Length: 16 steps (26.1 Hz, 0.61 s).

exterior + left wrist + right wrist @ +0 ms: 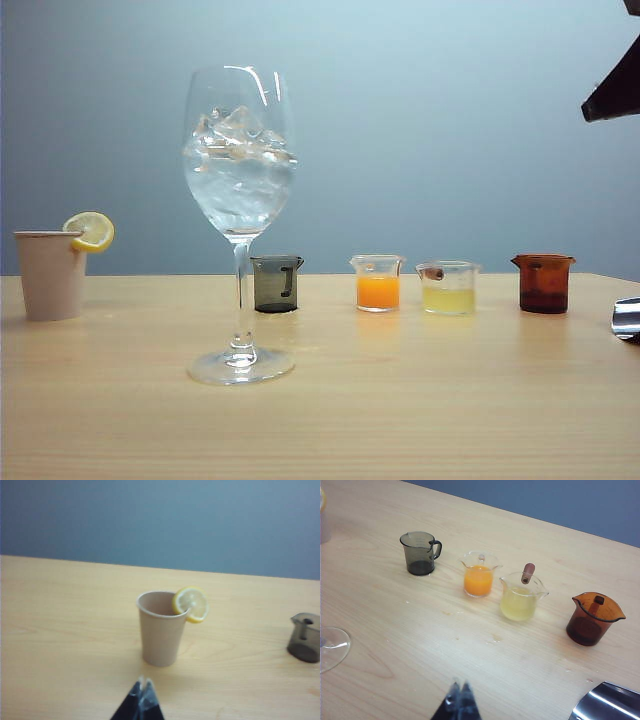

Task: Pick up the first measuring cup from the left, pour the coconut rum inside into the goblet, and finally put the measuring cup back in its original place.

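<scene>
On the table (400, 420) one goblet (239, 180) stands nearest the exterior camera, its bowl full of ice cubes (240, 135) and clear liquid. Behind it runs a row of four small cups: the first measuring cup (275, 284), smoky grey and looking almost empty, then an orange-filled cup (377, 283), a pale-yellow cup (448, 288) and an amber-brown cup (544, 283). One paper cup (50, 274) with one lemon slice (90, 231) on its rim stands at the far left.

The exterior view shows neither tool clearly, only a dark arm part (615, 90) at the upper right and a shiny metal object (627, 318) at the table's right edge. The left wrist view shows the left tool (143, 687) with fingertips pressed together, holding nothing, well above the table; the paper cup sits just beyond it at twelve o'clock, and the grey cup lies well apart at about two o'clock. The right wrist view shows the right tool (460, 690) likewise pressed together and empty, above the table; the grey cup stands well apart at about eleven o'clock, with the goblet's foot (332, 647) at nine o'clock.
</scene>
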Tool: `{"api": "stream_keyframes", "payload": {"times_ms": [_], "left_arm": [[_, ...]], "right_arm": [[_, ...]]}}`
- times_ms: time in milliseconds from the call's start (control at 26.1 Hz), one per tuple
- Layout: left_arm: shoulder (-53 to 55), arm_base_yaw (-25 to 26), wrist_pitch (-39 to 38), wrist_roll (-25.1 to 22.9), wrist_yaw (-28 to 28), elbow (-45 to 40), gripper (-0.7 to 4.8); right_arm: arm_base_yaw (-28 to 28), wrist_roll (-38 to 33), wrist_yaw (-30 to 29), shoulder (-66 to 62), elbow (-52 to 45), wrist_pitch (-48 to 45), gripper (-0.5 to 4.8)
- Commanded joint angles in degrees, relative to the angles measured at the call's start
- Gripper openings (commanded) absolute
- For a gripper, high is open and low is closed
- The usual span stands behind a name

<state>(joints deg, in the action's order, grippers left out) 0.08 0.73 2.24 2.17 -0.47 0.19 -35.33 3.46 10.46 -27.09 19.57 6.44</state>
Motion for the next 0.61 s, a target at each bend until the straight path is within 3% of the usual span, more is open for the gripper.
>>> {"api": "stream_keyframes", "payload": {"times_ms": [38, 268, 613], "left_arm": [[0.1, -0.6, -1.3, -0.2, -2.3, 0.2, -0.06], [0.1, -3.7, -1.3, -5.9, -3.4, 0.2, -0.06], [0.1, -3.7, -1.4, -6.3, -3.2, 0.2, 0.04]], "right_arm": [[0.0, -0.2, -0.1, 0.0, 0.2, -0.7, 0.00], [0.0, -0.2, -0.1, 0.0, 0.2, -0.7, 0.00], [0.0, -0.3, 0.0, 0.0, 0.2, -0.6, 0.00]]}}
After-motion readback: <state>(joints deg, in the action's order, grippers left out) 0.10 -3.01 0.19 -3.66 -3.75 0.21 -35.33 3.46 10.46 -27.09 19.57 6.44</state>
